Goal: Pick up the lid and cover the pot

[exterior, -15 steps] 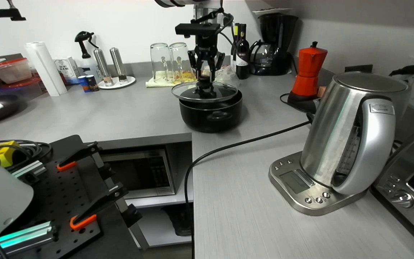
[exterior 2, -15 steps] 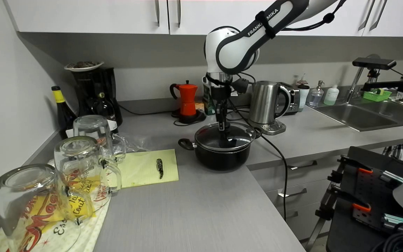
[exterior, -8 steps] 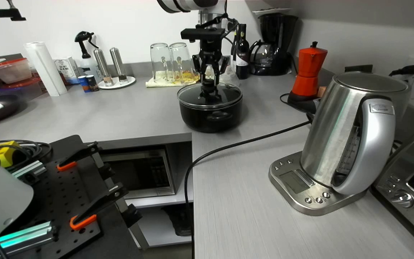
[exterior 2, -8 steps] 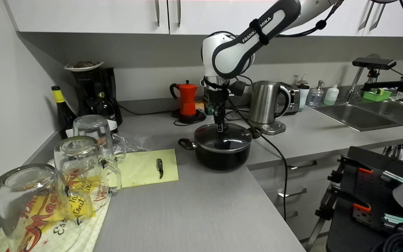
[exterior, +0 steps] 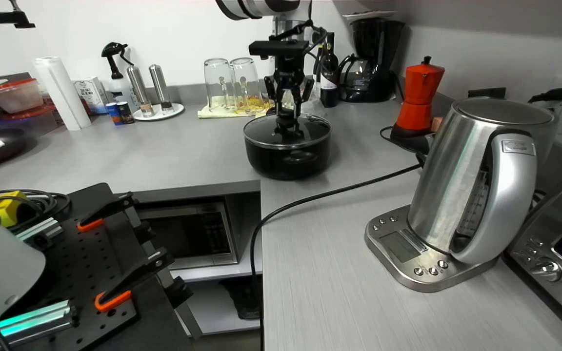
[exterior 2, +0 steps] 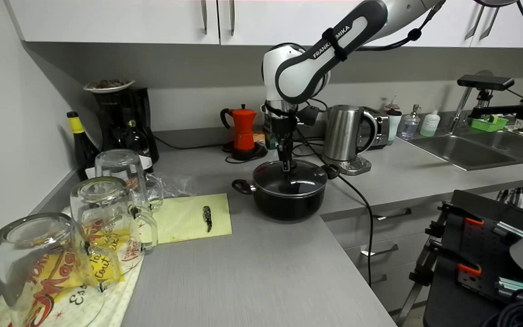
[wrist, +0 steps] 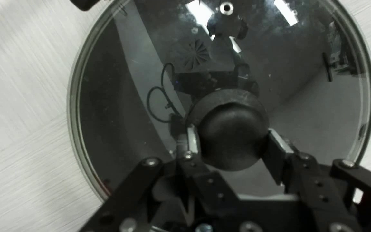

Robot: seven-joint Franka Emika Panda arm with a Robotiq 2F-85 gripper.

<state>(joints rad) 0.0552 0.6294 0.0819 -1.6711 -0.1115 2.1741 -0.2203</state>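
Note:
The glass lid lies about level over the mouth of the black pot, and its rim lines up with the pot's rim in both exterior views. My gripper points straight down above the lid's middle. In the wrist view its two fingers press on either side of the round black knob, so the jaws are shut on the lid. Reflections cover the glass, and the pot's inside cannot be made out. A side handle of the pot sticks out below the lid.
A steel kettle on its base and a black cord are near the pot. Upturned glass mugs, a yellow cloth and a red moka pot also stand on the counter. The counter's edge runs close by the pot.
The lid has come down from a slightly offset, raised position onto the pot, my gripper lowering with it. In the last half second, lid and pot have shifted only a little.

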